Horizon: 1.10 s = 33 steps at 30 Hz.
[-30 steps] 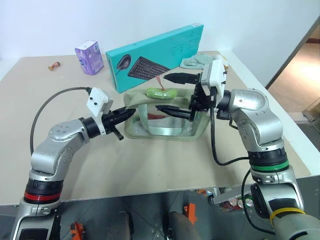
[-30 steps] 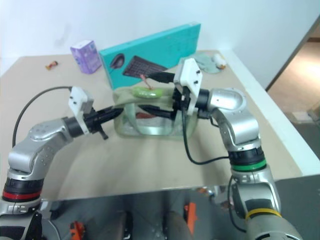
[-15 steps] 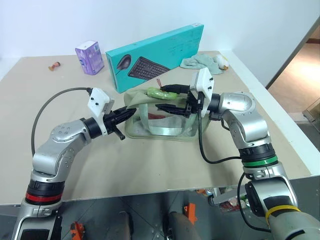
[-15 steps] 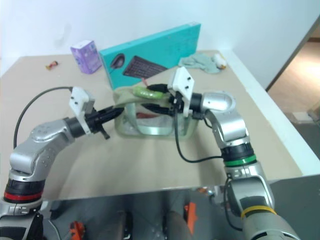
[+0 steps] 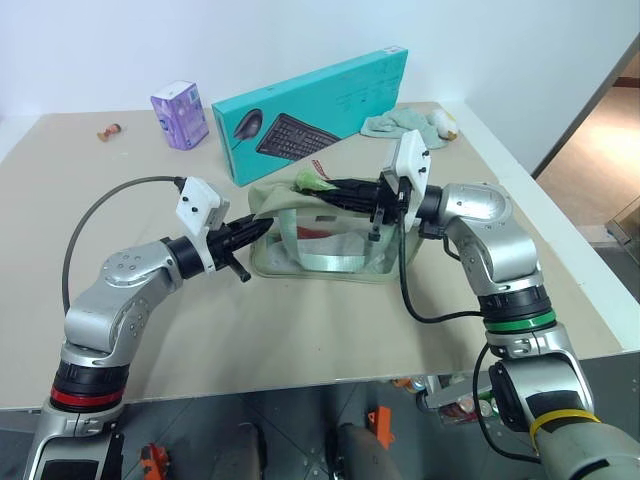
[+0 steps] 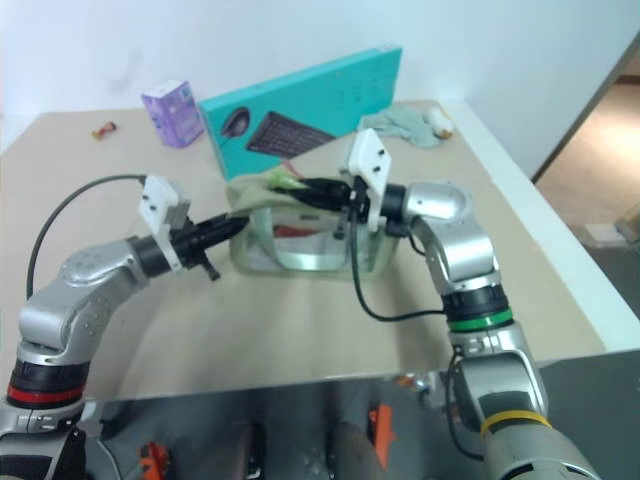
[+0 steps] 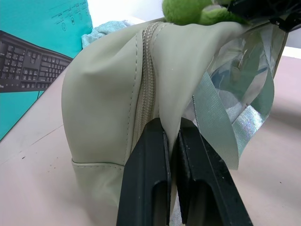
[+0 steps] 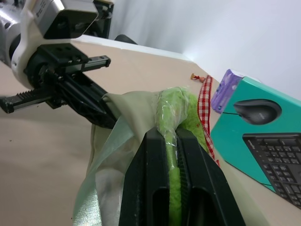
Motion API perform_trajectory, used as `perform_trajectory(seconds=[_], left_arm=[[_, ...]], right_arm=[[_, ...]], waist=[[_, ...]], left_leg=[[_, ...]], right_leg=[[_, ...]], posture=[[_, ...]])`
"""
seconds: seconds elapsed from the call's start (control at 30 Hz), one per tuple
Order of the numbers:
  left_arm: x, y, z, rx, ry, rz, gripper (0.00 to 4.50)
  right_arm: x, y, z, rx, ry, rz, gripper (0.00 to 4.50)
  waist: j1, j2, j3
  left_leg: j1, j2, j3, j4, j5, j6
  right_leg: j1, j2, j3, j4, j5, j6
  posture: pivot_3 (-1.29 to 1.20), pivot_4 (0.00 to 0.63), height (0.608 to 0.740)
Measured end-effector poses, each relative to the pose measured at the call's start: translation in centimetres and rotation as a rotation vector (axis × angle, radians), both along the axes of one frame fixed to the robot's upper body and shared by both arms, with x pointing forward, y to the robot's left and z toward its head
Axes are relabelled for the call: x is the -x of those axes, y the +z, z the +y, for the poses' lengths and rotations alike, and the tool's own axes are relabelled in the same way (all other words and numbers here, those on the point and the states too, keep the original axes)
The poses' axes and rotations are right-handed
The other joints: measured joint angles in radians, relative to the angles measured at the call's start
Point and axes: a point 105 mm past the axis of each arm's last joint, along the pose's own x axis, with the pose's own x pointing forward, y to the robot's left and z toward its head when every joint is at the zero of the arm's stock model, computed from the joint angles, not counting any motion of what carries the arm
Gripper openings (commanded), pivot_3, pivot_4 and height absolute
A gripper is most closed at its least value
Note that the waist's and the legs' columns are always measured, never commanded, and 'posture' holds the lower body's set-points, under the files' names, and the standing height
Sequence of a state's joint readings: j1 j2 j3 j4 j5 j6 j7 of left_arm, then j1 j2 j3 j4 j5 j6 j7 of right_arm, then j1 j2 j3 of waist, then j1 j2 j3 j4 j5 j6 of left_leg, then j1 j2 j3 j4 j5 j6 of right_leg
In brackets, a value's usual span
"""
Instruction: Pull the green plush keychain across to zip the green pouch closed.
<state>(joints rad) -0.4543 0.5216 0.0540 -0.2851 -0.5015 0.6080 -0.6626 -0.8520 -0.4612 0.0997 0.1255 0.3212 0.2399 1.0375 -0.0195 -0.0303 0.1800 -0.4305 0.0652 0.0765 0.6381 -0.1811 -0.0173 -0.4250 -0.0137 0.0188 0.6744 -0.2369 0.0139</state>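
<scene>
text: none legible | keyboard box (image 5: 310, 112): print too small to read

Left arm reaches forward from left, elbow bent, forearm level, wrist angled toward right. Left claw (image 5: 252, 229) clamped on end fabric of green pouch (image 5: 330, 262), beside zipper; black fingers (image 7: 148, 179) pressed together with cloth pinched between. Right arm extends forward, elbow bent, forearm turned inward, wrist pointing left, level. Right claw (image 5: 325, 190) closed tight on green plush keychain (image 8: 175, 122) atop pouch; plush squeezed between its fingers (image 8: 150, 188).
</scene>
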Motion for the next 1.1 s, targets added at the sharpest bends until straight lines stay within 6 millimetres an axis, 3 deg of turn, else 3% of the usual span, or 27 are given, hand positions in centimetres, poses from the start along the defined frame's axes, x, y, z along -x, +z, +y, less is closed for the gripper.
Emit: perform_trajectory(seconds=[0.23, 0.53, 0.9, 1.1], left_arm=[[-0.1, 0.0, -0.1, 0.018, 0.009, 0.005, 0.0], [-0.1, -0.1, -0.9, 0.03, -0.004, 0.013, 0.0], [-0.4, 0.3, -1.1, 0.022, 0.007, -0.003, 0.0], [-0.8, 0.3, -1.4, 0.037, 0.02, 0.013, 0.0]], right_arm=[[-0.3, 1.2, -1.1, -0.025, -0.045, -0.033, 0.08], [0.1, 5.2, -2.1, -0.026, -0.076, -0.184, 0.08], [0.5, 7.3, -2.2, -0.018, -0.077, -0.271, 0.08], [0.2, 7.3, -2.4, -0.014, -0.089, -0.275, 0.08]], waist=[[0.0, 0.0, 0.0], [0.0, 0.0, 0.0], [0.0, 0.0, 0.0], [0.0, 0.0, 0.0]], left_leg=[[0.0, -0.001, 0.0, 0.0, 0.0, 0.0], [0.0, -0.001, 0.0, 0.0, 0.0, 0.0], [0.0, -0.001, 0.0, -0.001, 0.0, 0.0], [0.0, -0.001, 0.0, -0.001, 0.0, 0.0]], right_leg=[[0.0, -0.001, 0.0, 0.0, 0.0, 0.0], [0.0, -0.001, 0.0, 0.0, 0.0, 0.0], [0.0, -0.001, 0.0, 0.0, 0.0, 0.0], [0.0, -0.001, 0.0, 0.0, 0.0, 0.0]], posture=[[0.0, 0.15, 0.74], [0.0, 0.15, 0.74], [0.0, 0.15, 0.74], [0.0, 0.15, 0.74]])
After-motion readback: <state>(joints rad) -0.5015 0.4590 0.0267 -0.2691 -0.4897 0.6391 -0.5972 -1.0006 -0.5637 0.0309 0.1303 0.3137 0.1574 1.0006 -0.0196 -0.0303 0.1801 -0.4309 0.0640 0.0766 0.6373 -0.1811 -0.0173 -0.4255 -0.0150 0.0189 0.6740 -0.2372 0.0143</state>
